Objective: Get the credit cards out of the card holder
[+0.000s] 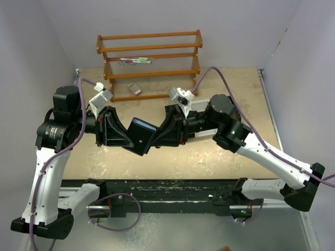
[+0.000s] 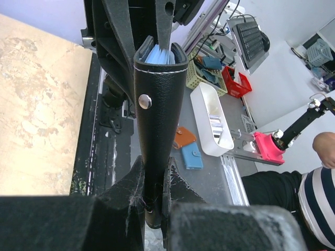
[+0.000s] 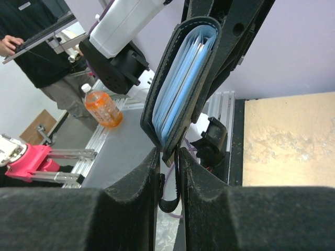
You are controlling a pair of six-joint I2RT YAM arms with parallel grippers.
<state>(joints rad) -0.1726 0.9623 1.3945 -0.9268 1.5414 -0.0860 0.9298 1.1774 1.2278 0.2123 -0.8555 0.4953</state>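
Note:
The black card holder [image 1: 142, 135] hangs in the air over the table's middle, held between both grippers. My left gripper [image 1: 132, 144] is shut on its folded spine side; the left wrist view shows the snap stud [image 2: 145, 101] and the black cover [image 2: 159, 120] rising from my left gripper [image 2: 155, 175]. In the right wrist view the card holder [image 3: 178, 89] gapes slightly and shows its blue plastic sleeves. My right gripper [image 3: 168, 157] pinches its lower corner and the black closure strap [image 3: 170, 196]. The credit cards are hidden inside.
A wooden two-tier rack [image 1: 149, 63] stands at the back of the tan board, with pens [image 1: 135, 61] on a shelf. A small grey block [image 1: 134, 89] lies under it. Purple walls close in on the left and right.

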